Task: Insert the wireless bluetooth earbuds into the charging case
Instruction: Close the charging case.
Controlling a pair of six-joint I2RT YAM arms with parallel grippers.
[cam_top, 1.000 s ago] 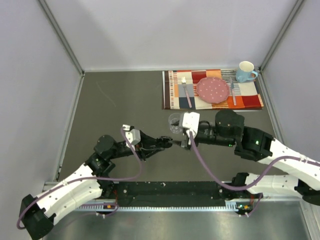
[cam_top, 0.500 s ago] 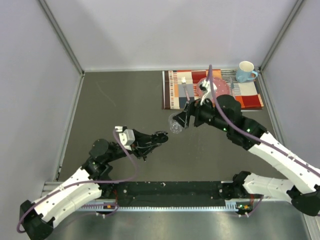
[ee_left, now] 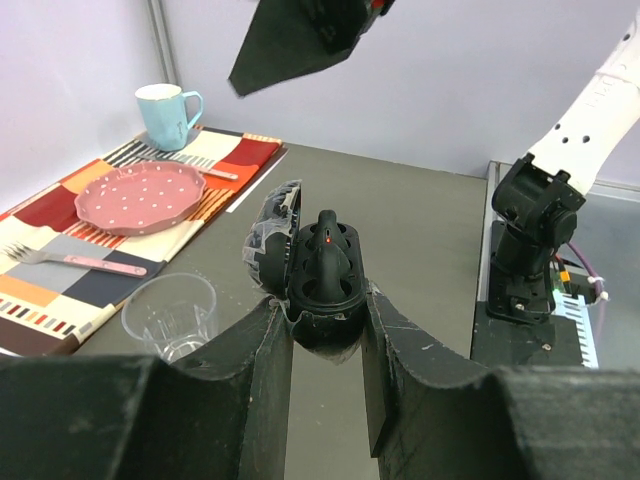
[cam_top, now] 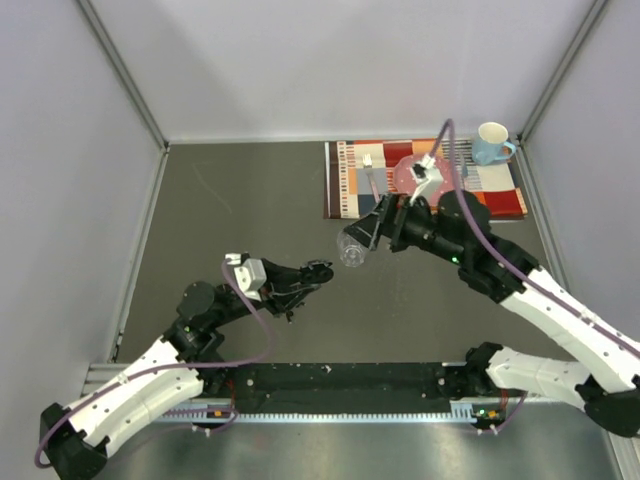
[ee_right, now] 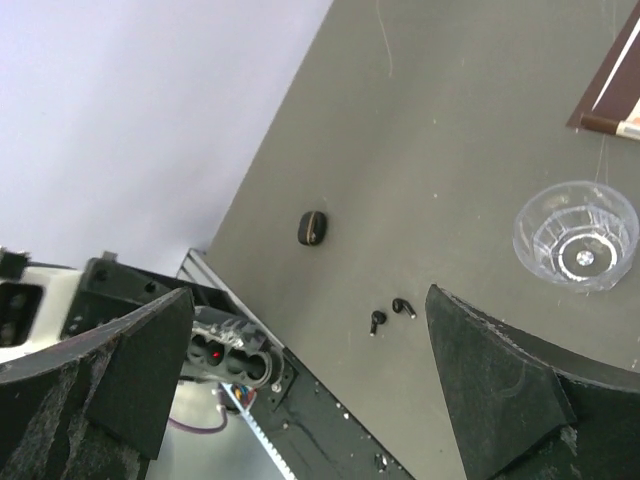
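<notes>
My left gripper point(cam_top: 315, 272) is shut on an open black charging case point(ee_left: 322, 280), lid point(ee_left: 268, 238) swung to the left, a red light showing inside. I cannot tell whether its wells hold buds. The case also shows in the right wrist view point(ee_right: 225, 355). Two tiny black earbuds point(ee_right: 377, 321) point(ee_right: 402, 307) lie side by side on the dark table. My right gripper point(cam_top: 375, 232) is open and empty, raised above the table near the clear plastic cup point(cam_top: 350, 250). Its fingers point(ee_left: 300, 40) hang above the case in the left wrist view.
A second black case point(ee_right: 313, 227), closed, lies on the table beyond the earbuds. The clear cup point(ee_right: 577, 235) stands upright. At the back right a striped placemat point(cam_top: 345, 185) carries a pink plate point(cam_top: 405, 175), a fork, a knife and a blue mug point(cam_top: 492, 142).
My right gripper has moved away from the case and drawn back toward the placemat, jaws now wide. My left gripper has shifted slightly left, still holding the case.
</notes>
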